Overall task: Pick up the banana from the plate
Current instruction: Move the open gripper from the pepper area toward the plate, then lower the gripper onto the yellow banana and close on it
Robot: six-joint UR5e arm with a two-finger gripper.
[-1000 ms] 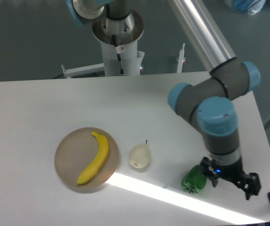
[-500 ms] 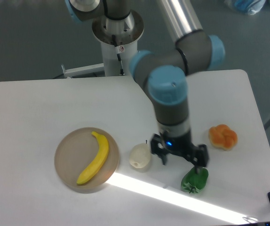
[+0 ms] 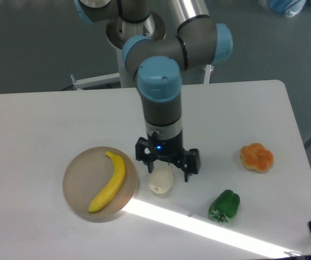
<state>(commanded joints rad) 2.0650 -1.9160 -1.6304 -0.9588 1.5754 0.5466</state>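
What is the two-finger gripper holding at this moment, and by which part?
Nothing. The gripper is open and empty above the pale cream pear; the curved yellow banana lies untouched on the round tan plate.

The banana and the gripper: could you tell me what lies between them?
In the camera view, only the plate's right rim and bare white table separate the banana from the gripper, which hovers over the pear.

No text, label, brand, number or sign can be read anywhere.

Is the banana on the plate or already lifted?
On the plate. The banana lies flat across the plate, and the open gripper is apart from it, above the pear.
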